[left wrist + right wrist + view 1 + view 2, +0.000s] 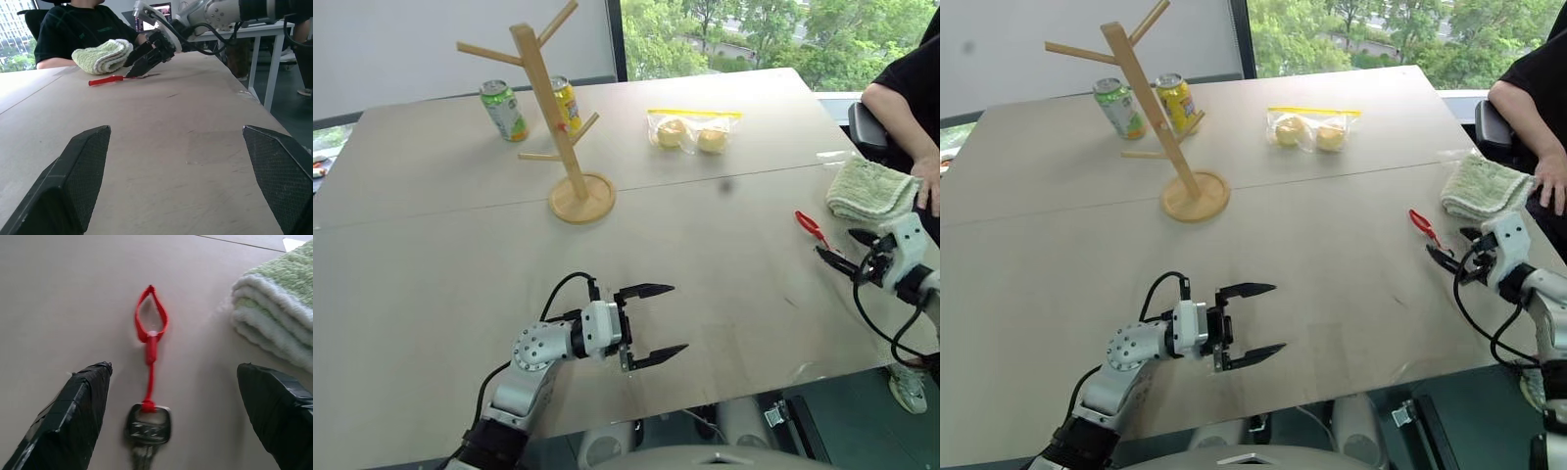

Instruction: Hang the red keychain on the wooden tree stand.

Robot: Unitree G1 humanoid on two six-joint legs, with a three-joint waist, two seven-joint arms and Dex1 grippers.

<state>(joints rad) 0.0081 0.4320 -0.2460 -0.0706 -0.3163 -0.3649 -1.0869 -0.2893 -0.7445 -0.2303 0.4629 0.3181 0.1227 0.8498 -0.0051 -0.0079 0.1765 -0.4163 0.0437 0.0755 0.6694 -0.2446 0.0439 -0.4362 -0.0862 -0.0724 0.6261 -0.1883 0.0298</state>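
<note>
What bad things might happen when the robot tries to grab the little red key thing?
The red keychain lies flat and thin on the table, so the open right gripper may scrape the surface or pinch only the strap and drop it. The folded green towel sits close beside it and could get snagged or nudged. The wooden tree stand is far across the table, so the key may swing or slip during the carry.

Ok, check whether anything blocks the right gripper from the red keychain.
Nothing visible does. The red keychain lies flat on bare table between the open fingers of the right gripper. The folded towel sits beside it, apart.
</note>
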